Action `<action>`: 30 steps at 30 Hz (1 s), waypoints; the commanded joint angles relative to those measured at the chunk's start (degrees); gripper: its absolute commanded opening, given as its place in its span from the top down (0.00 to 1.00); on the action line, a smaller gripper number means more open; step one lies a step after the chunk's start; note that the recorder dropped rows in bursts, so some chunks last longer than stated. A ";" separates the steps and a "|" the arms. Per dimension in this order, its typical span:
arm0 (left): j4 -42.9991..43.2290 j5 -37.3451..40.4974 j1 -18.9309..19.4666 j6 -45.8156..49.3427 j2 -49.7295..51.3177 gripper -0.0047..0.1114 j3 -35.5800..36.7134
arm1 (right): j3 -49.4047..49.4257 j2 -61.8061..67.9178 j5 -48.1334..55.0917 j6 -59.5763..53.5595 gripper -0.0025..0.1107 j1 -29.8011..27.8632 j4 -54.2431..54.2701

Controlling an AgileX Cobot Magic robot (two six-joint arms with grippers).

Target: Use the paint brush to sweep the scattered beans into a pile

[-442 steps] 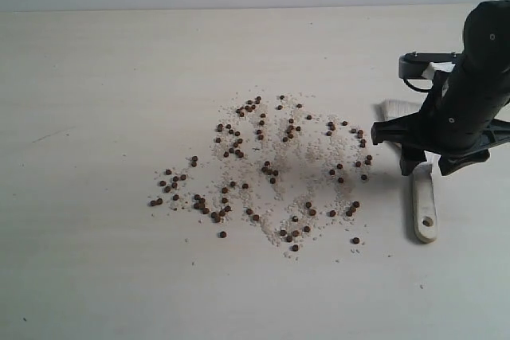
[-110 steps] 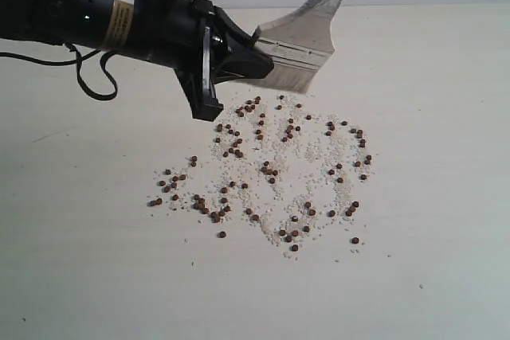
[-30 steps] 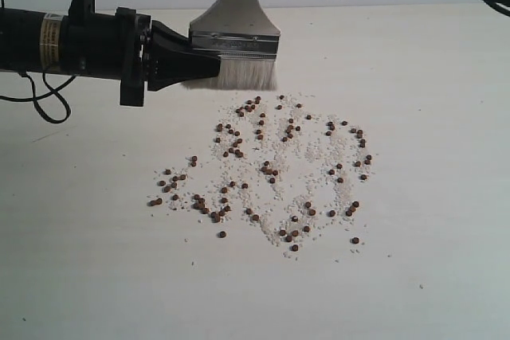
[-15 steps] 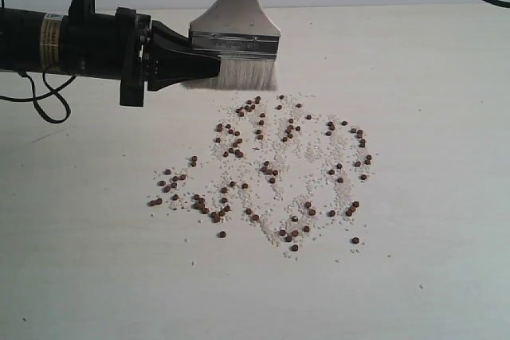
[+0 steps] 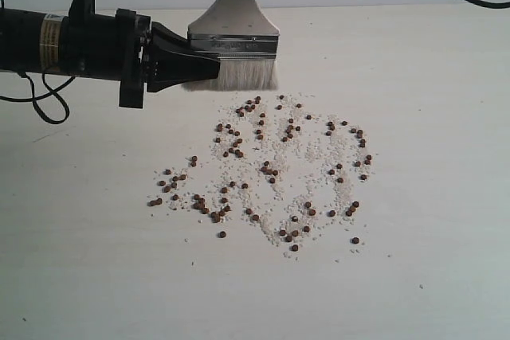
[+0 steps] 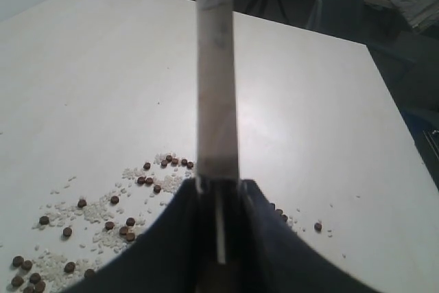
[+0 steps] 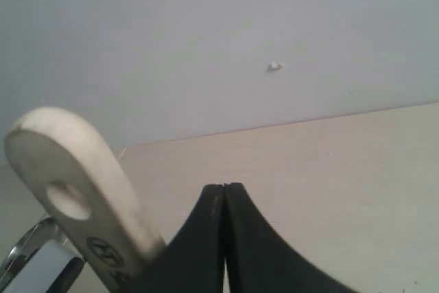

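Left wrist view shows the left gripper (image 6: 219, 238) closed partway on the paint brush (image 6: 216, 66). Its jaws clamp the flat sides at the ferrule, and the handle rises straight up from between them. Right wrist view shows the right gripper (image 7: 224, 200) with its jaws pressed together on nothing; the holed end of the handle sits just beside them, not between.

That is the change. A few seconds ago the brush hung tilted, its handle leaning off to the right. Now the left gripper alone carries it, upright, with the bristles (image 5: 239, 76) pointing down. Over the last second the brush has not moved, while the right arm shifts about at the top edge of the exterior view.

Bristle tips hang near the far edge of the beans (image 5: 269, 170), well above the table (image 5: 430, 117). Beans and whitish grains (image 5: 315, 153) lie spread as before, with nothing gathered. The handover looks finished, so the first sweeping stroke is what remains to begin.
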 commanded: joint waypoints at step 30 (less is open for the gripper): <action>0.97 -1.09 3.96 0.98 0.05 0.96 0.31 | -10.83 2.54 61.92 -93.44 0.98 -27.81 36.62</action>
